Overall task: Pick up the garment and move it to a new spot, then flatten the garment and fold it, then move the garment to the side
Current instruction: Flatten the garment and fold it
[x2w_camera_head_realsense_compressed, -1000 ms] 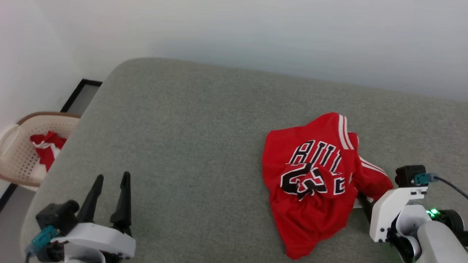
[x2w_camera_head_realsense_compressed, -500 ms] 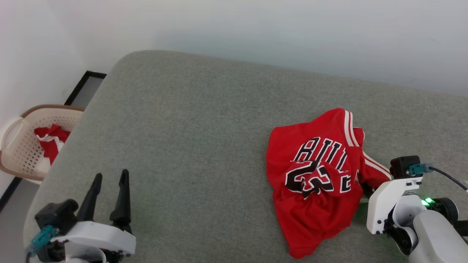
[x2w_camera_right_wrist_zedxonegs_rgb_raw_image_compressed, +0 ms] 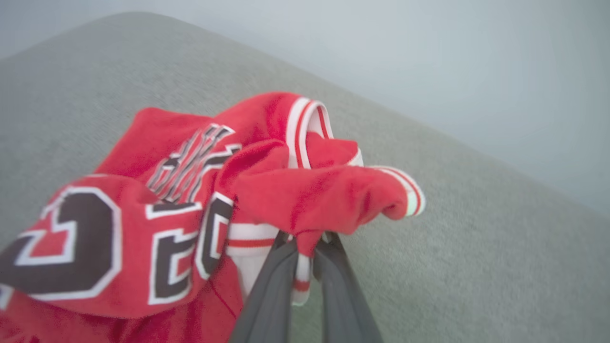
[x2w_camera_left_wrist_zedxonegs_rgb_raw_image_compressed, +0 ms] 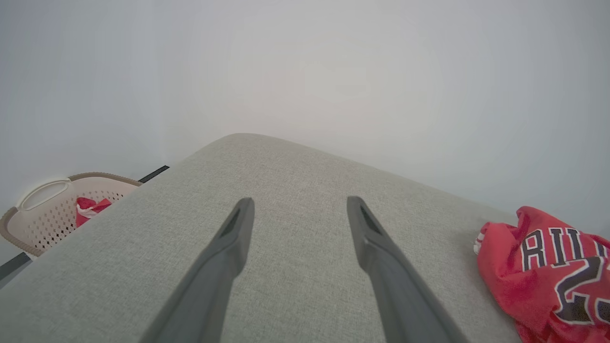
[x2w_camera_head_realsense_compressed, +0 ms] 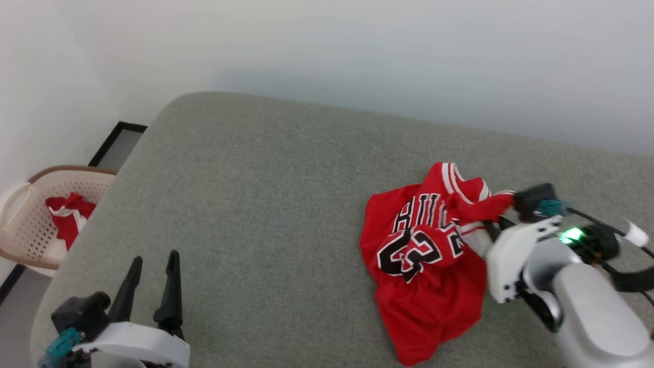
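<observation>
The garment is a crumpled red shirt with black, white-edged lettering, lying on the right part of the grey cushion. My right gripper is at its right edge, shut on a fold of red fabric with striped trim, which rises off the cushion. In the right wrist view the two dark fingers pinch that fold of the garment, and my right gripper has cloth draped over its tips. My left gripper stands open and empty at the lower left, far from the shirt. The left wrist view shows my left gripper spread wide, the garment off to its right.
A beige perforated basket with red-and-white clothing stands on the floor beyond the cushion's left edge; the basket also appears in the left wrist view. A pale wall runs behind the cushion. Grey cushion surface stretches between the two grippers.
My right gripper has shut on the garment's right edge and moved up and left, lifting that fold and bunching the shirt. The head camera shifted a little. The left gripper stayed put.
</observation>
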